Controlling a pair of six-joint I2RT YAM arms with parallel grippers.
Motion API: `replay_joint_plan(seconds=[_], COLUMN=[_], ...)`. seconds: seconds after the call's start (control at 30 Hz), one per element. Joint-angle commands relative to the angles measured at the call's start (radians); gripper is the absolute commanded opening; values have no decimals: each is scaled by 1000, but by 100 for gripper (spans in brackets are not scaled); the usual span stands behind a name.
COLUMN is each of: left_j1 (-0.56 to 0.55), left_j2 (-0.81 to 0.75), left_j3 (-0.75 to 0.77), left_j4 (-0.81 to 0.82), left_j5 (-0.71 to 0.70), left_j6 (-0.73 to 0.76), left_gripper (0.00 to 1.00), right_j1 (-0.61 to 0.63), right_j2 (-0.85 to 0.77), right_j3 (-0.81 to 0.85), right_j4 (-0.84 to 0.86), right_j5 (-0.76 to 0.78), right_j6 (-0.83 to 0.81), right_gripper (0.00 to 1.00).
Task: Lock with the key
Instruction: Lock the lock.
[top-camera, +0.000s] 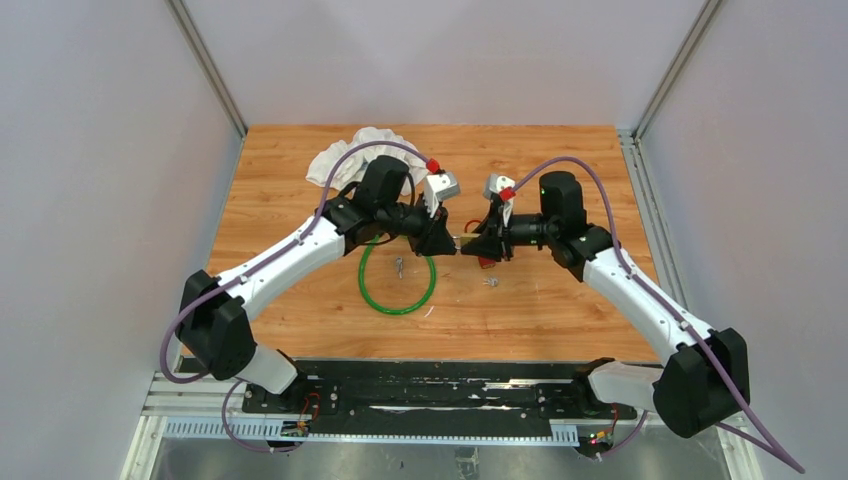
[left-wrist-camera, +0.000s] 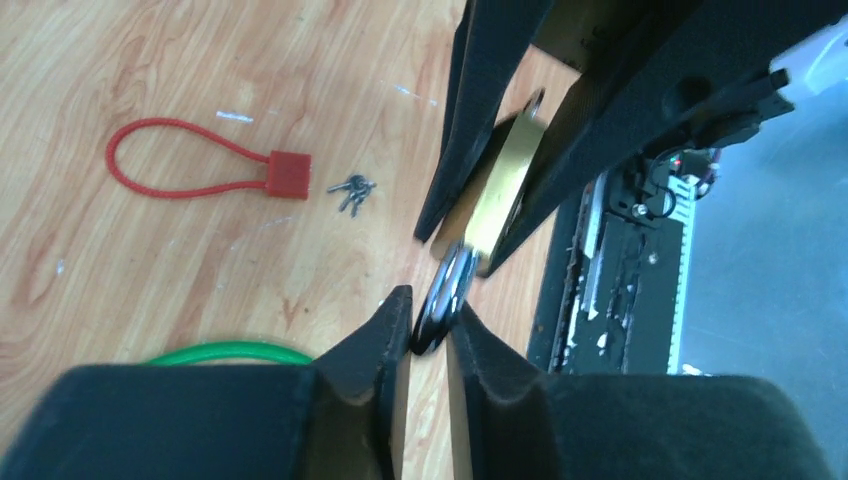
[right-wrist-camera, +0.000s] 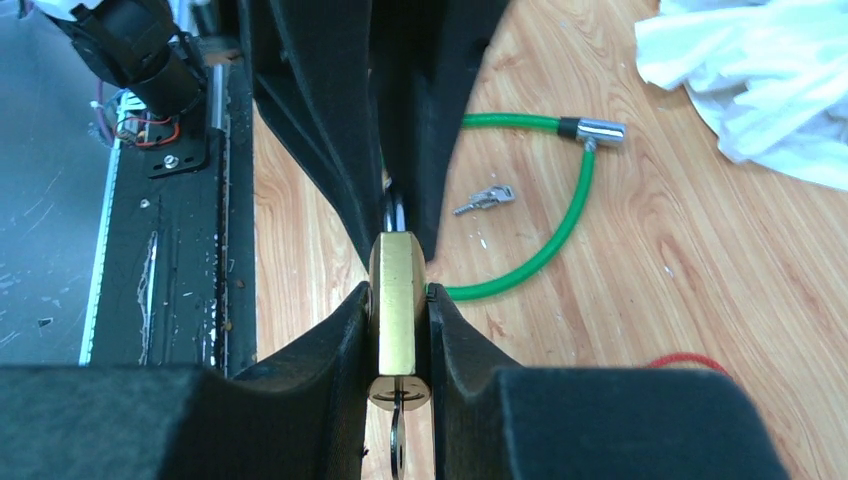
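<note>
Holding the padlock (right-wrist-camera: 397, 330) in the air between both arms, above the middle of the table (top-camera: 560, 300) and just right of the green cable (right-wrist-camera: 560, 220), you have no free fingers for the key (right-wrist-camera: 397, 445). The right gripper (right-wrist-camera: 397, 292) is clamped on the flat faces of the brass body, and the left gripper (left-wrist-camera: 432, 310) is pinching the shackle (left-wrist-camera: 445, 290) from the other end. The key sits in the cylinder at the end of the body nearest the right wrist, with nothing gripping it. I cannot tell whether the shackle is pushed fully home. If you press the arms together off the lock's axis, the smooth brass could twist or slide between the right pads. To turn the key, one gripper has to let go. Release the left and the lock hangs on one pinch alone. Release the right and the body may swing on the shackle and shake the key loose onto the table, among the spare keys (right-wrist-camera: 485, 198) there.
</note>
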Motion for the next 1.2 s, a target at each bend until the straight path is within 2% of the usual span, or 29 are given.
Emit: replay_joint_plan(seconds=[0.0,0.1,0.43,0.67,0.97,1.07,1.17], left_j1=[-85,-85,-85,-76,16,37,57], left_j2=[-39,-53,-76,-124,-171,-203,-223], left_j3=[41,29,53,52,59,43,21], left_j4=[196,180,26,-127,-230,-217,-179], left_j5=[144,141,78,-24,-97,-195,-201], left_j6=[28,66,259,421,500,505,487], left_gripper=[31,41,55,63,71,79,83], right_j1=[86,80,66,12,-54,-88,-107], right_j2=[-4,-4,-13,-27,-34,-32,-31], right_j3=[46,47,44,51,60,67,69], right_j4=[24,-1,-9,-23,-29,-29,-24], right_j5=[-59,-64,-64,-53,-11,51,68], right_j6=[-63,-88,-94,-93,-72,-45,-29], right_gripper=[1,1,1,1,1,1,1])
